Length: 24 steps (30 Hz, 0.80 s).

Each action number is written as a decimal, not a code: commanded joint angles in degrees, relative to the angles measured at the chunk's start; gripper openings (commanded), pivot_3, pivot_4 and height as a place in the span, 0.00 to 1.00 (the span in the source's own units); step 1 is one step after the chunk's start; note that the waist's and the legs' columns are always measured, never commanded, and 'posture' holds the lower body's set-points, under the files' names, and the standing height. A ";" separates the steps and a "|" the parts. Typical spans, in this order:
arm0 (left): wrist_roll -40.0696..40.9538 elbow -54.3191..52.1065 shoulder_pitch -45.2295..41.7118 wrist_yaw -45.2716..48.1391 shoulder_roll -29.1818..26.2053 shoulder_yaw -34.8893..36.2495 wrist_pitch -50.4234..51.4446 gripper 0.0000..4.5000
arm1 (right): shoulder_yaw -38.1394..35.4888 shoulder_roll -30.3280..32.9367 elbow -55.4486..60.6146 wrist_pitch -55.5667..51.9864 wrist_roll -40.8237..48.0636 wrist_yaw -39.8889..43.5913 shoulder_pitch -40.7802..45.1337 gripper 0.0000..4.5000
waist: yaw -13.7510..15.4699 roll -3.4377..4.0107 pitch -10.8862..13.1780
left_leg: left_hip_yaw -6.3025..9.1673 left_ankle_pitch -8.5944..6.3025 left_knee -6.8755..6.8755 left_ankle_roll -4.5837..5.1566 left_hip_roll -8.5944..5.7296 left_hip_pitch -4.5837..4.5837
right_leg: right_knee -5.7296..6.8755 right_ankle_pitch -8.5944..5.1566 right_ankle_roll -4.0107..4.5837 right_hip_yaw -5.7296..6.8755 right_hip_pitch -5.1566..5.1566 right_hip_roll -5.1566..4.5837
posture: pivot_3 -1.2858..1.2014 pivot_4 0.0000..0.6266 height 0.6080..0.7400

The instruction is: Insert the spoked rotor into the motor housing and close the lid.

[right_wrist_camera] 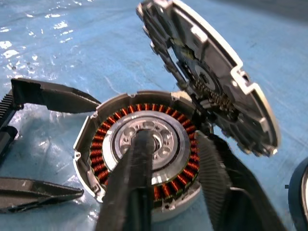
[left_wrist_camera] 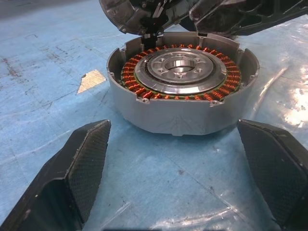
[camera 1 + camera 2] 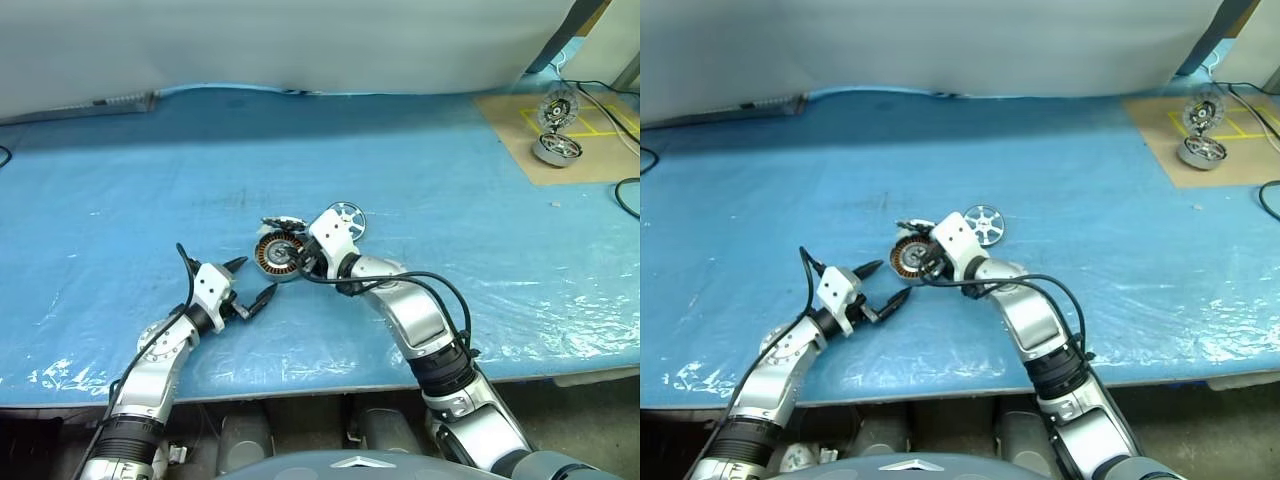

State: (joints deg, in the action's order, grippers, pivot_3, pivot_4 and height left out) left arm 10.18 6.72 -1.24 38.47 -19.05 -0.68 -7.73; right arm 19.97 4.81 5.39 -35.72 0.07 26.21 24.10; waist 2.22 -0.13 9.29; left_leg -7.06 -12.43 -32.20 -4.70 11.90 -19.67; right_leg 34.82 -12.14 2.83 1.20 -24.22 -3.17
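Observation:
The motor housing (image 3: 272, 255) sits on the blue sheet with its ring of copper windings (image 2: 144, 89) showing. Its lid (image 1: 216, 82) stands tilted up on the hinge at the far rim. Just right of it, the spoked rotor (image 3: 346, 218) lies flat on the sheet beyond my right wrist, its lower edge hidden behind the wrist. My right gripper (image 1: 175, 139) reaches over the housing from the right. Its fingers are a narrow gap apart above the centre and the hinge, with nothing between them. My left gripper (image 3: 254, 278) is wide open just in front of the housing, facing its wall.
A brown board (image 3: 520, 130) lies at the far right with two more motor parts (image 3: 557, 148) on it. A black cable (image 3: 628, 195) runs by the right edge. The table's front edge (image 3: 300, 385) is close below my arms.

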 commanded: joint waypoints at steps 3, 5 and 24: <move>0.24 -0.77 -0.22 -0.21 0.14 -0.06 -0.64 1.00 | 1.23 -0.26 0.49 1.08 -1.30 -1.53 0.54 0.02 | 0.02 0.00 0.00 | 0.00 0.00 0.00 0.00 -0.01 -0.01 | -0.01 0.00 0.00 0.00 0.00 0.00 | 0.52 0.24 1.00; 0.20 -0.77 -0.22 -0.30 0.18 -0.06 -0.66 1.00 | 1.24 -0.46 0.05 1.30 -1.30 -1.75 0.88 0.02 | 0.02 0.00 0.00 | 0.00 0.00 0.00 0.00 -0.01 -0.01 | 0.00 0.00 0.00 0.00 0.00 0.00 | 0.52 0.24 1.00; 0.13 -2.26 -0.13 -0.96 0.26 -0.22 0.52 1.00 | 2.95 -3.12 -7.28 5.22 -1.59 -0.58 4.30 0.02 | -0.01 0.00 0.00 | 0.00 0.00 0.00 0.00 0.00 -0.01 | 0.00 0.00 0.00 0.00 0.00 0.00 | 0.52 0.24 1.00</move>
State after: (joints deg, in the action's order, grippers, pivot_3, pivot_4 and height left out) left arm 10.10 6.49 -1.44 37.83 -18.80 -0.74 -7.10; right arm 22.06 2.46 -2.84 -31.66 -1.91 24.88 27.61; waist 2.21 -0.13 9.29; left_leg -7.06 -12.43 -32.20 -4.70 11.90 -19.68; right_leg 34.82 -12.14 2.84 1.20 -24.22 -3.18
